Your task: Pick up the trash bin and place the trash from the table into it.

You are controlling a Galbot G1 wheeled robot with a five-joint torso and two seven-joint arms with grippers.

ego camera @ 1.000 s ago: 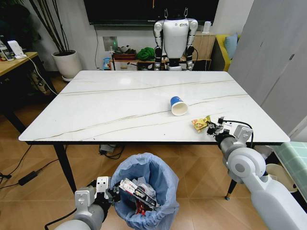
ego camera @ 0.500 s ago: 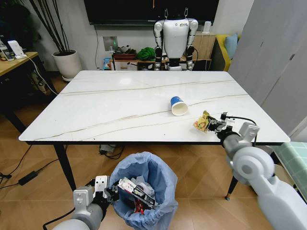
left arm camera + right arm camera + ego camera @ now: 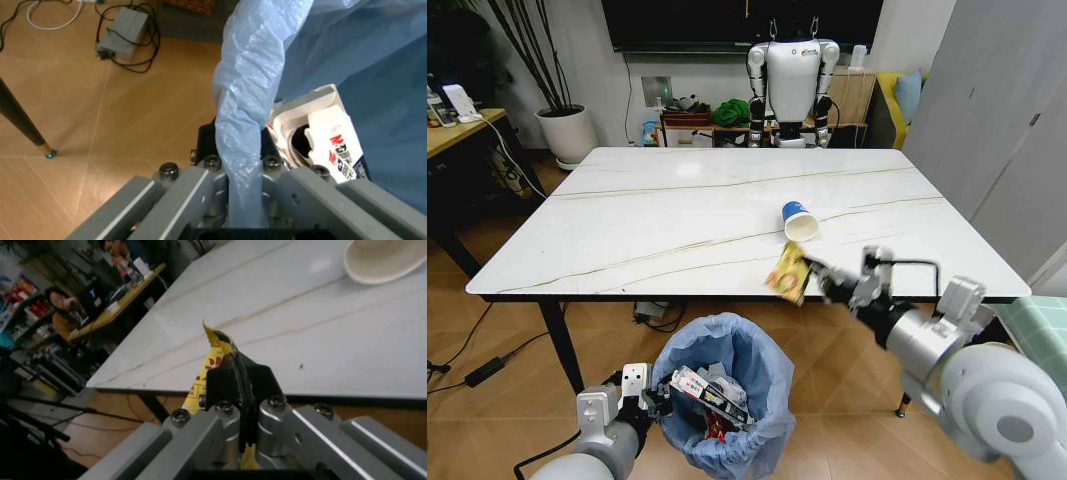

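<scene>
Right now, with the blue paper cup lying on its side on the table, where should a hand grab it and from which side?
Probably the rim. The blue paper cup lies tipped on the table, its white open mouth facing the robot's edge. Coming from that near edge, one finger inside the mouth and one outside on the wall looks likelier to hold than squeezing the round, rollable body from above.

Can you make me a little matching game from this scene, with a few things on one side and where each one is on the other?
Things:
1. yellow snack wrapper
2. blue paper cup
3. trash bin
4. long wrapper

Places:
A. lying on its side on the table
B. inside the bin
C. pinched in the right gripper, at the table's near edge
D. held by its bag rim in the left gripper, below the table's near edge

Pairs: 1-C, 2-A, 3-D, 4-B
</scene>
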